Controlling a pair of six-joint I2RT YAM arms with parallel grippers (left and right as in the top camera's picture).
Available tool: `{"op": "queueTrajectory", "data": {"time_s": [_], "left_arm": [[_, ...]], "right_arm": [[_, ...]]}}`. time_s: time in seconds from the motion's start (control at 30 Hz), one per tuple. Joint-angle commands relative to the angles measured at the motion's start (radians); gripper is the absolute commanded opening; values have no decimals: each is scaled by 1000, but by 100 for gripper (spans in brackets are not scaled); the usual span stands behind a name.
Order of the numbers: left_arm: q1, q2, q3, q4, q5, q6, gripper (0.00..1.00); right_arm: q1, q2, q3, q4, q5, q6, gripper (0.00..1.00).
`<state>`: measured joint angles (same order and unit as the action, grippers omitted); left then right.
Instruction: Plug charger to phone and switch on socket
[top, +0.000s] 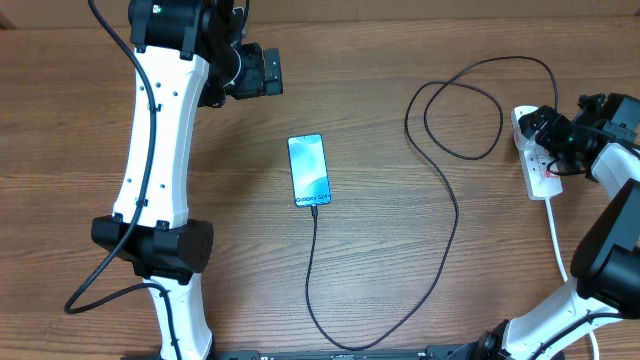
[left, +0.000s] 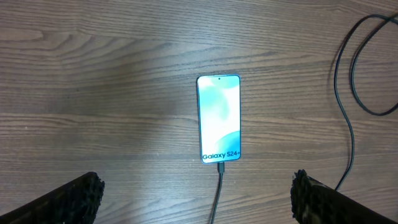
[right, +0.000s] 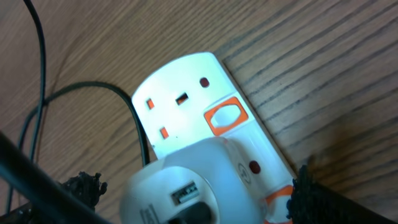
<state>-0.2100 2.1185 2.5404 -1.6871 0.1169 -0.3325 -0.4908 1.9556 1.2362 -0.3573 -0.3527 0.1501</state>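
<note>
The phone (top: 308, 168) lies face up at the table's middle, its light-blue screen lit. It also shows in the left wrist view (left: 219, 118). The charger, a thin black cable (top: 455, 210), has its tip in the phone's near end (left: 220, 167). It loops right and back to the socket (top: 545, 180). My left gripper (top: 262, 72) hangs open and empty above and behind the phone (left: 196, 202). My right gripper (top: 545, 128) is open, its fingers either side of a white adapter (right: 180, 186) seated in the socket (right: 186, 74). An orange switch (right: 224, 118) lies just beyond the adapter.
The socket's thick white cord (top: 558, 240) runs toward the near right edge beside my right arm. The black cable makes a wide loop (top: 470, 105) left of the socket and a long curve (top: 330, 335) near the front edge.
</note>
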Motion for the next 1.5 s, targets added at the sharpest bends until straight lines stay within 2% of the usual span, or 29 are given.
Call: {"op": "queueTrajectory", "data": {"time_s": [0.0,0.43,1.0,1.47], "left_arm": [[-6,-26,20,-2,7,23,100],[-6,-26,20,-2,6,23,100],[-6,-26,20,-2,7,23,100],[-6,-26,20,-2,6,22,99]], "right_arm": [[6,9,-7,-3,-19,-2,100],[7,9,-7,-3,-121,-26,100],[32,9,-7,-85,-122,9,100],[53,10,-7,-89,-85,45,100]]}}
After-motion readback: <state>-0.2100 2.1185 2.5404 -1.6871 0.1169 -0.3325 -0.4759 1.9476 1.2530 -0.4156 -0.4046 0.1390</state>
